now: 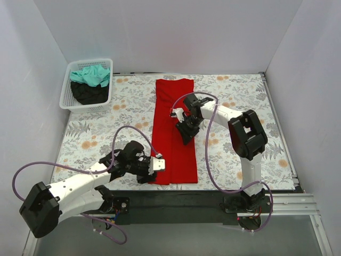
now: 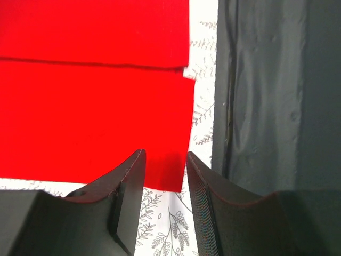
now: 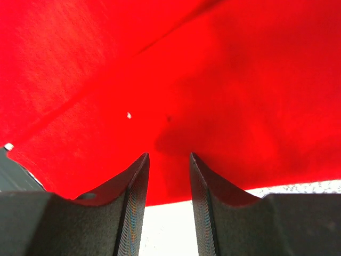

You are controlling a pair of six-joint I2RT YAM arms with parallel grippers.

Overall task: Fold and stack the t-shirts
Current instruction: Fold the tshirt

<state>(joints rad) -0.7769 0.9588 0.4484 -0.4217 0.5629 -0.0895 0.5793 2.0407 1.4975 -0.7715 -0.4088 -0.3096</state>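
Folding looks partway: red t-shirt (image 1: 173, 128), right of the white mesh basket (image 1: 66, 99), lies as a long strip; teal t-shirt (image 1: 91, 75) and black t-shirt (image 1: 88, 94) sit inside it, unfolded. Left gripper (image 2: 165, 156) and right gripper (image 3: 169, 157) both parted, empty.

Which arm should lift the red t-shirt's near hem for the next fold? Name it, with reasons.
Left, probably. The left claw sits at the red t-shirt's near corner, jaws open; the right claw hovers mid-shirt, away from that hem.

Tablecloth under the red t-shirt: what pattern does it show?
The tablecloth is grey-and-orange floral, clearest from top external.
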